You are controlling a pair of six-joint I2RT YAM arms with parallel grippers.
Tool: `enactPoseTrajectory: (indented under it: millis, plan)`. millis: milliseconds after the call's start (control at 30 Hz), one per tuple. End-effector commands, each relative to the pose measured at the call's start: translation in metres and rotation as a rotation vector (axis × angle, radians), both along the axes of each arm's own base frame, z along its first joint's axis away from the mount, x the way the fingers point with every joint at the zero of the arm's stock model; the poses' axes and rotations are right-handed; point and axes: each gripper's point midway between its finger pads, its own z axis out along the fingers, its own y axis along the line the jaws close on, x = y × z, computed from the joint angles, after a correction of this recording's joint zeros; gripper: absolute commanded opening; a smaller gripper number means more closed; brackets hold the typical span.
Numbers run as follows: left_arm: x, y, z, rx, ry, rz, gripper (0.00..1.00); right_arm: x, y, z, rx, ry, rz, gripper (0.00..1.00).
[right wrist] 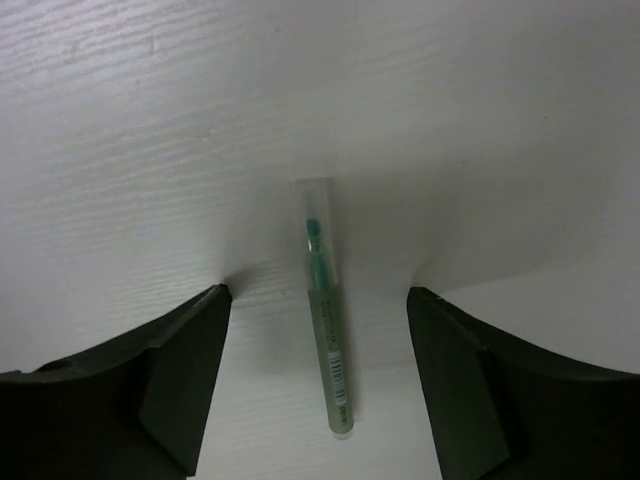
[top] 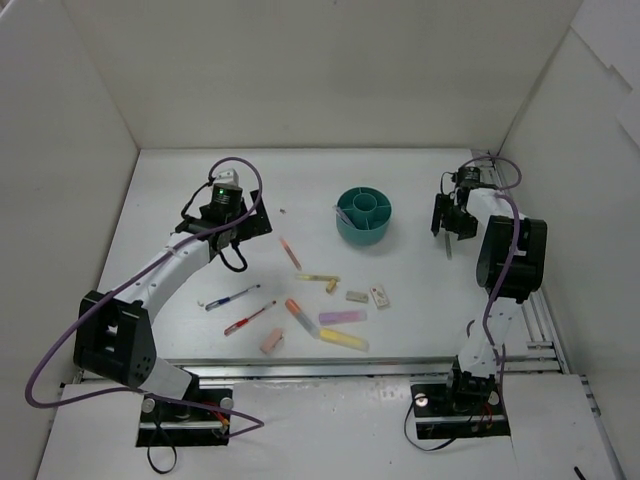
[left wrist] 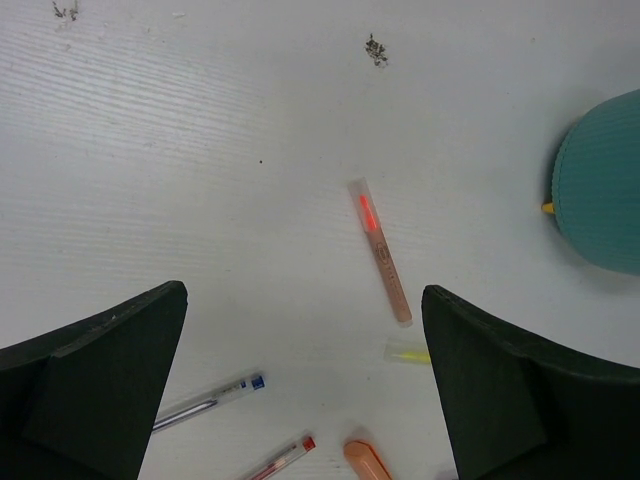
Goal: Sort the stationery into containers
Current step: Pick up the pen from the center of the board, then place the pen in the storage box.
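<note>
Two claws, both spread wide and holding nothing. The right claw [right wrist: 316, 294] hangs over one slim clear pen with green ink [right wrist: 328, 345], which lies on the tabletop [right wrist: 150, 120] lengthwise in the gap between the fingers, touching neither. The left claw [left wrist: 304, 292] hangs above one orange-tinted pen [left wrist: 381, 255] lying just ahead of its gap. Farther out, one round teal cup [top: 364, 233] with inner dividers stands between the arms. Nearer the bases lie one blue pen [top: 232, 297], one red pen [top: 250, 318] and three thick highlighters: orange highlighter [top: 297, 310], purple highlighter [top: 342, 317], yellow highlighter [top: 343, 340].
</note>
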Motion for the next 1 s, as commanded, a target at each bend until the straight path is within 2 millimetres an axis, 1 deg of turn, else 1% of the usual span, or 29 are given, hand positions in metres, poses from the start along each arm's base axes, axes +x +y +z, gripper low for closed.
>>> enactPoseTrajectory:
  millis: [0,33,100,133,200,233,267,300,333,400,433,500,533,567,600,633,667,700,733,767,800,833,867,900,933,967]
  plan:
    - [0.011,-0.002,0.039,-0.038,-0.098,-0.003,1.0,0.002,-0.003,0.012,0.017,0.003,0.021,0.62]
    - [0.011,-0.002,0.039,-0.034,-0.096,-0.001,1.0,0.0,-0.003,0.012,0.012,0.007,0.018,0.51]
    - [0.011,0.0,0.04,-0.027,-0.097,0.005,1.0,-0.004,-0.003,0.011,0.01,0.018,0.019,0.44]
    - [0.012,0.004,0.04,-0.026,-0.097,0.015,1.0,-0.005,-0.003,0.012,0.009,0.02,0.018,0.24]
    - [0.01,0.006,0.04,-0.024,-0.1,0.021,1.0,-0.008,-0.003,0.012,0.005,0.026,0.021,0.1]
    - [0.01,0.006,0.04,-0.024,-0.1,0.023,1.0,-0.007,-0.001,0.017,0.009,0.014,0.033,0.03]
    - [0.009,0.007,0.041,-0.023,-0.102,0.022,1.0,-0.007,-0.001,0.019,0.01,0.009,0.039,0.0]
    - [0.008,0.007,0.041,-0.022,-0.105,0.021,1.0,-0.005,0.002,0.024,0.012,-0.005,0.059,0.0]
    - [0.008,0.007,0.04,-0.02,-0.102,0.022,1.0,-0.003,0.009,0.037,0.029,-0.037,0.076,0.0]
    - [0.005,0.011,0.04,-0.011,-0.103,0.038,1.0,0.0,0.012,0.054,0.009,-0.076,0.129,0.0]
    - [0.005,0.013,0.038,-0.005,-0.101,0.04,1.0,0.003,0.019,0.073,-0.004,-0.122,0.155,0.0]
    - [0.003,0.012,0.036,-0.004,-0.093,0.031,1.0,0.006,0.028,0.095,-0.032,-0.193,0.21,0.0]
    - [0.002,0.011,0.036,-0.008,-0.094,0.023,1.0,0.007,0.041,0.121,-0.037,-0.272,0.251,0.0]
    - [0.001,0.01,0.035,-0.011,-0.092,0.016,1.0,0.014,0.049,0.138,-0.057,-0.348,0.299,0.0]
    - [0.0,0.008,0.033,-0.017,-0.088,0.009,1.0,0.009,0.058,0.143,-0.065,-0.379,0.334,0.0]
    - [-0.001,0.007,0.032,-0.024,-0.088,0.007,1.0,0.005,0.093,0.176,-0.055,-0.486,0.438,0.0]
    - [-0.001,0.007,0.031,-0.026,-0.087,0.006,1.0,0.001,0.109,0.189,-0.079,-0.552,0.539,0.0]
    - [-0.003,0.006,0.028,-0.033,-0.084,0.005,1.0,-0.002,0.138,0.189,-0.078,-0.635,0.641,0.0]
    - [-0.002,0.006,0.028,-0.033,-0.085,0.007,1.0,-0.013,0.162,0.22,-0.063,-0.767,0.748,0.0]
    - [-0.003,0.007,0.028,-0.033,-0.086,0.01,1.0,-0.016,0.18,0.221,-0.049,-0.871,0.8,0.0]
    - [-0.003,0.007,0.027,-0.03,-0.082,0.011,1.0,-0.022,0.195,0.231,-0.035,-0.946,0.851,0.0]
    - [-0.002,0.007,0.026,-0.029,-0.083,0.008,1.0,-0.035,0.218,0.246,0.006,-1.034,0.93,0.0]
    - [-0.002,0.007,0.025,-0.029,-0.085,0.007,1.0,-0.036,0.228,0.253,0.008,-1.124,0.95,0.0]
    - [0.0,0.004,0.025,-0.036,-0.086,-0.003,1.0,-0.042,0.244,0.257,0.024,-1.16,0.995,0.0]
    - [0.0,0.003,0.023,-0.039,-0.081,-0.008,1.0,-0.043,0.254,0.256,0.035,-1.172,1.029,0.0]
    - [0.002,0.001,0.02,-0.037,-0.071,-0.012,1.0,-0.041,0.261,0.262,0.031,-1.195,1.047,0.0]
